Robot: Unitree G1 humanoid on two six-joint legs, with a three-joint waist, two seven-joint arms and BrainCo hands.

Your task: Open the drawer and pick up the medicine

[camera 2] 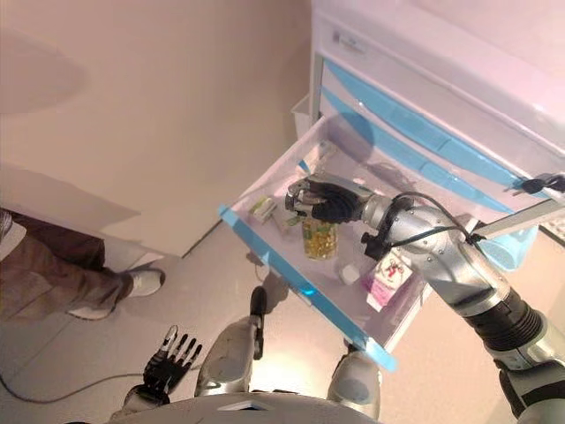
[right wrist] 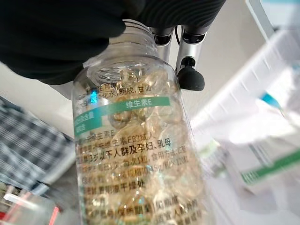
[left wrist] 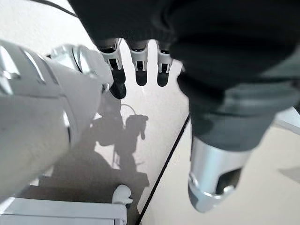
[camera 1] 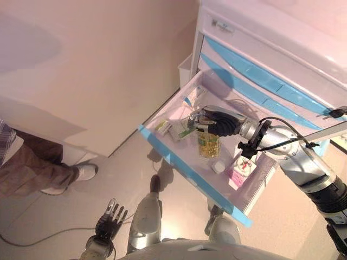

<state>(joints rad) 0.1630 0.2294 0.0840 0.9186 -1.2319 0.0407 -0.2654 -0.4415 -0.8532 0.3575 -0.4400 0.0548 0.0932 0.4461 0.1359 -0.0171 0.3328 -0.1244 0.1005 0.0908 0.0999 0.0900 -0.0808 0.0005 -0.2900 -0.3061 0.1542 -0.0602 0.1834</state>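
Observation:
The cabinet's white drawer (camera 1: 179, 162) with a blue front edge stands pulled out. My right hand (camera 1: 214, 122) is over it, fingers curled round the top of a clear medicine bottle (camera 1: 209, 145) full of yellow capsules. The bottle hangs upright below the hand; I cannot tell whether it still touches the drawer floor. The right wrist view shows the bottle (right wrist: 136, 164) close up, with a green-banded label, under the hand (right wrist: 70, 37). My left hand (camera 1: 111, 219) hangs low by my side, fingers (left wrist: 136, 61) straight, holding nothing.
In the drawer lie a pink and white box (camera 1: 242, 169), a small white round thing (camera 1: 218, 167) and small green and white boxes (camera 1: 164, 127). The cabinet (camera 1: 260, 70) has more blue-handled drawers above. A person's leg and white shoe (camera 1: 81, 172) are at the left on the floor.

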